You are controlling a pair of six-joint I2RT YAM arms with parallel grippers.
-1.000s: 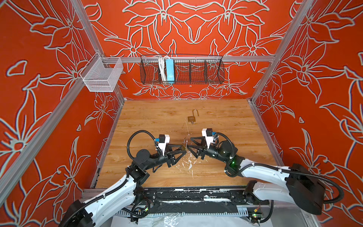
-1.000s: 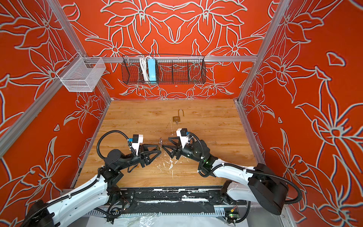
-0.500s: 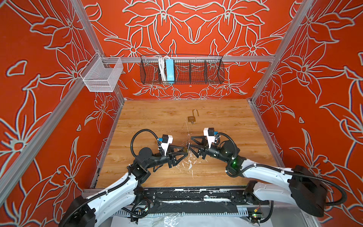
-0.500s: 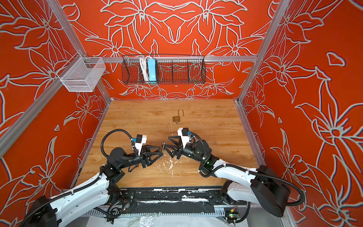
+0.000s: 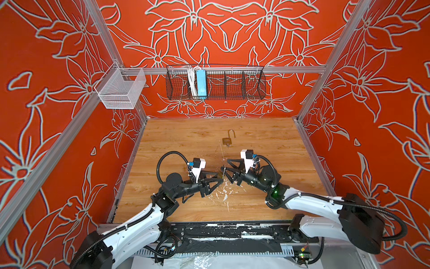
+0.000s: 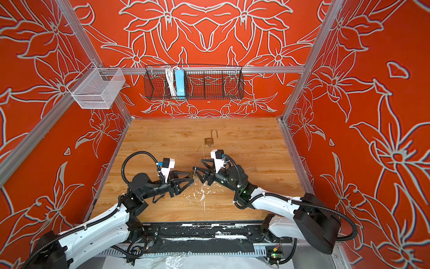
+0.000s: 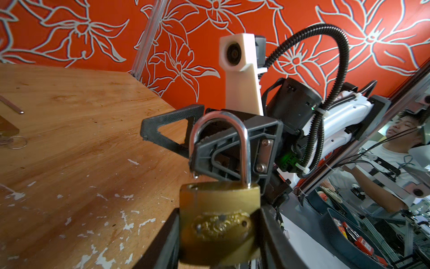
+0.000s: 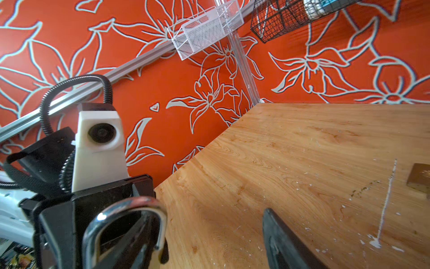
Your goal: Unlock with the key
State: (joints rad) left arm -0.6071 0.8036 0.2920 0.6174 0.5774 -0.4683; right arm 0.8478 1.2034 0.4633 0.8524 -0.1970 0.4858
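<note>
Left fingers [image 7: 165, 242]: clamped on the brass padlock [image 7: 220, 209] body, shackle [image 7: 247, 158] toward my right arm, mid desk [image 5: 267, 144].
Handling: likely heavy, stiff, slick brass; flat faces should hold best.
Right fingers [image 8: 281, 240]: spread wide, empty, one tip just beside the shackle.
Key: none in hand; key ring [image 7: 17, 142] lies by open spare padlock [image 5: 227, 140], far desk.
</note>
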